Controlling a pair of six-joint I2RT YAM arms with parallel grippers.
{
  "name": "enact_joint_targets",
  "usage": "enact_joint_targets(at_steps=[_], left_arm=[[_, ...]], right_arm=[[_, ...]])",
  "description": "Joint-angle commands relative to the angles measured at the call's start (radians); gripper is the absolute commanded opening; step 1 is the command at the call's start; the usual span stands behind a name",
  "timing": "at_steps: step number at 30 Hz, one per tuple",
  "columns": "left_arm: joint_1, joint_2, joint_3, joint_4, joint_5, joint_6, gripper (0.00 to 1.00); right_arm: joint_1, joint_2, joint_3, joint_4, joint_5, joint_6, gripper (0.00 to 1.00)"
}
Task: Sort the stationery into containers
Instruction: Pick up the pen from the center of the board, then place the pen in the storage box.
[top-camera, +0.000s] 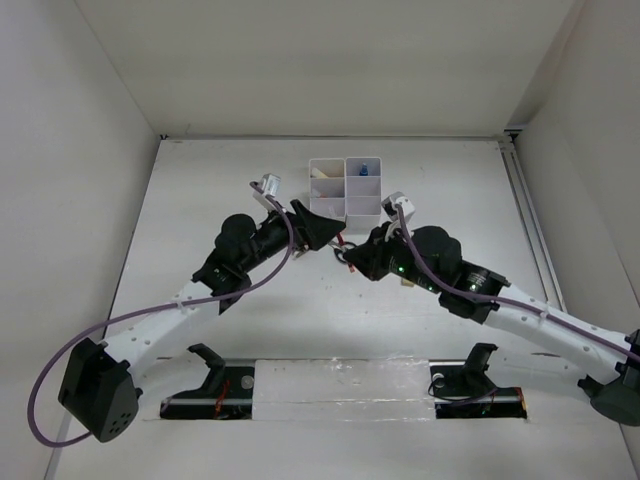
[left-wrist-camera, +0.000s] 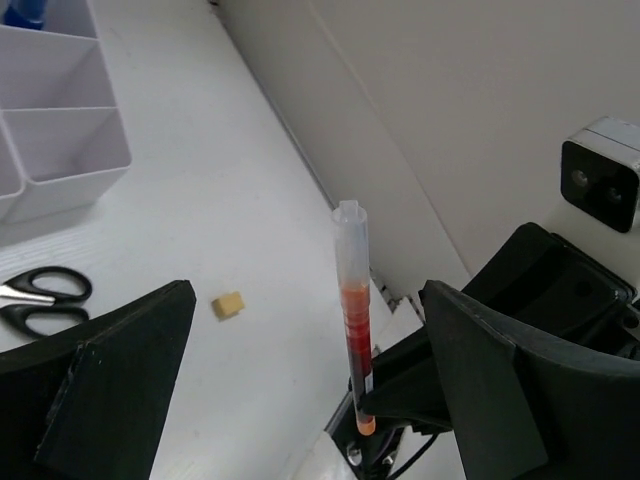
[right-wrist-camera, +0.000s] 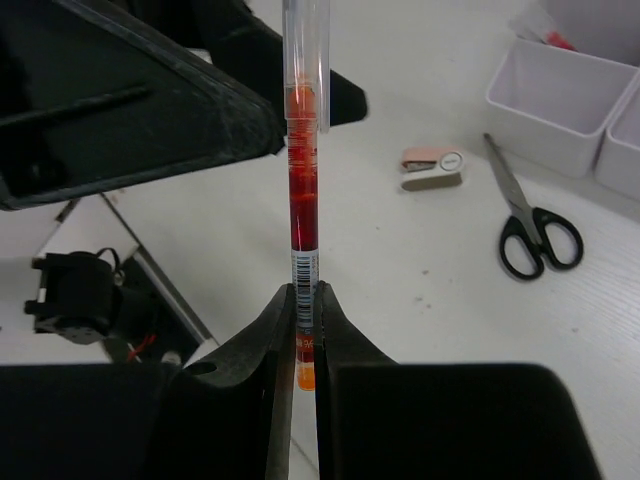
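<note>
Stationery in grip: a red pen (right-wrist-camera: 303, 200) with a clear barrel is held upright, clear of the bench (top-camera: 200, 200), on the near side of the containers (top-camera: 360, 207).
Right hand (right-wrist-camera: 303, 295): closed tightly on the lower end of the red pen, just above its orange tip; the barcode label is pinched between the 2 fingers.
Left hand (left-wrist-camera: 305, 300): spread wide, with nothing gripped; the red pen is seen standing between its 2 fingers and is touched by neither.
Containers: a white block of square open-top compartments is set on the bench beyond both hands.
Blue-capped bottle (top-camera: 363, 168): stood in the far right compartment of the block.
Scissors (right-wrist-camera: 530, 225): black-handled and closed, laid flat on the bench near the containers, with the blades pointed toward the block.
Eraser (left-wrist-camera: 228, 305): a small yellow piece is laid on the bench, apart from the scissors.
Pink-and-white item (right-wrist-camera: 432, 168): laid on the bench near the scissors' blade tips; possibly a small stapler, though its kind cannot be told for certain.
</note>
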Motion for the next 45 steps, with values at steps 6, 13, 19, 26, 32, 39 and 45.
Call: enact_joint_targets(at_steps=[6,13,19,26,32,39,45], left_arm=[[0.005,0.059,-0.014,0.258,0.125,-0.053,0.71],[0.005,0.125,0.015,0.270,0.125,-0.029,0.00],[0.005,0.202,0.130,0.134,-0.107,0.130,0.00],[0.005,0.392,0.248,0.218,-0.581,0.200,0.00],[0.014,0.612,0.430,0.296,-0.726,0.233,0.00],[0.014,0.784,0.564,0.338,-0.855,0.275,0.00],[0.014,0.856,0.603,0.337,-0.886,0.298,0.00]], right_arm=[[0.009,-0.008,0.007,0.137,-0.122,0.032,0.00],[0.009,-0.023,-0.012,0.137,-0.087,0.032,0.53],[0.009,-0.139,-0.023,-0.045,0.166,0.081,1.00],[0.009,-0.311,-0.080,-0.145,0.298,0.081,1.00],[0.009,-0.365,-0.089,-0.216,0.298,0.103,1.00],[0.019,-0.383,-0.109,-0.225,0.278,0.103,1.00],[0.019,-0.402,-0.098,-0.248,0.278,0.093,1.00]])
